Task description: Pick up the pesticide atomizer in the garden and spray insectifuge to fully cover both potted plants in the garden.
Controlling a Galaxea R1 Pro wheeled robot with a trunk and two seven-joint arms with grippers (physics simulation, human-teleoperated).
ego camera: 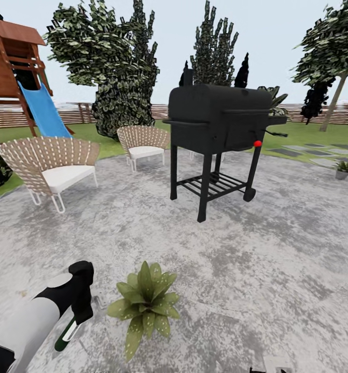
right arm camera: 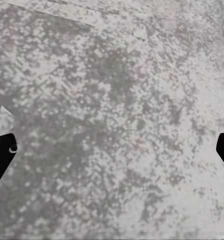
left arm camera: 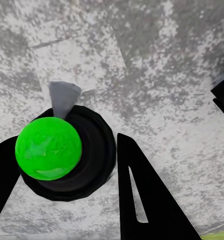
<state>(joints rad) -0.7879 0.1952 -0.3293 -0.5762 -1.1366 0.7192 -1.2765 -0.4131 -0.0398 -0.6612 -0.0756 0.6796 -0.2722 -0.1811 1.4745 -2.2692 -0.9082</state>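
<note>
Left gripper [ego camera: 76,317] pinching slim dark green pesticide atomizer [ego camera: 66,335], white label, beside potted plant [ego camera: 144,303]

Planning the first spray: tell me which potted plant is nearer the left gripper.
The potted plant low in the head view, right beside the left gripper holding the atomizer. The other potted plant sits far off at the patio's right edge.

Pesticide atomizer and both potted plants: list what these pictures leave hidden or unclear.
- Pesticide atomizer: in the head view the left gripper covers its top; label unreadable.
- Near potted plant: its leaves hide the pot.
- Far potted plant: too small for detail, close to the head view's edge.
- Right gripper: fingers cut off by the wrist view's edges.
</note>
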